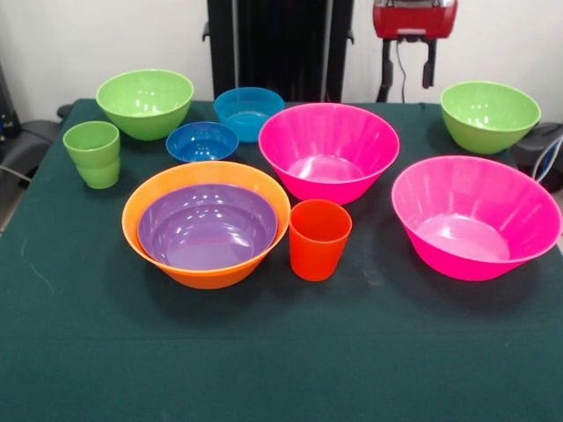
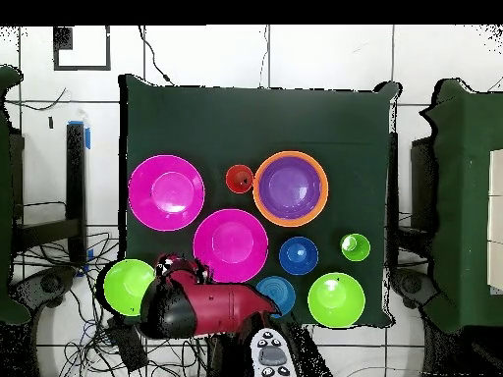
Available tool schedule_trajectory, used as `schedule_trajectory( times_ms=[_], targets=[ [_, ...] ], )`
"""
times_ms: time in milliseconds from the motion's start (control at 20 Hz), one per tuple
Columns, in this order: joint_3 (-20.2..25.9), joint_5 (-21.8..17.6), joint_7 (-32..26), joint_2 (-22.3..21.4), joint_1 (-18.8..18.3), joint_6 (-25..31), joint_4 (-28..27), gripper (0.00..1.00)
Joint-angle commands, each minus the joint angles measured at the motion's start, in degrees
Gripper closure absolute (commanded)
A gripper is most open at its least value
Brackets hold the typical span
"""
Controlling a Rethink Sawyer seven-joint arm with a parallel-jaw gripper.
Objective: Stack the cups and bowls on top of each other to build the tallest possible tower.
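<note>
With the gripper moving above the back of the table, its jaws fully open, and only the purple bowl nested in the orange bowl well forward of it, a pink bowl just below looked the sensible next pick, taken by its rim.

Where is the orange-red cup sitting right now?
In the front view the orange-red cup stands upright on the green cloth, just right of the orange bowl holding the purple bowl, in front of the farther pink bowl.
</note>
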Motion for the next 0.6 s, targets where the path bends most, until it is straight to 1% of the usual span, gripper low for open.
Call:
schedule_trajectory(
  times_ms=[50,300,600],
  targets=[
    [0.16,-1.63,6.64,7.67,1.65,-4.80,-2.27,0.00],
    [-1.88,-2.35,5.66,9.20,2.45,-6.58,-3.78,0.00],
    [-1.90,-3.51,5.07,10.72,1.49,-8.04,-3.90,0.00]
  ],
)
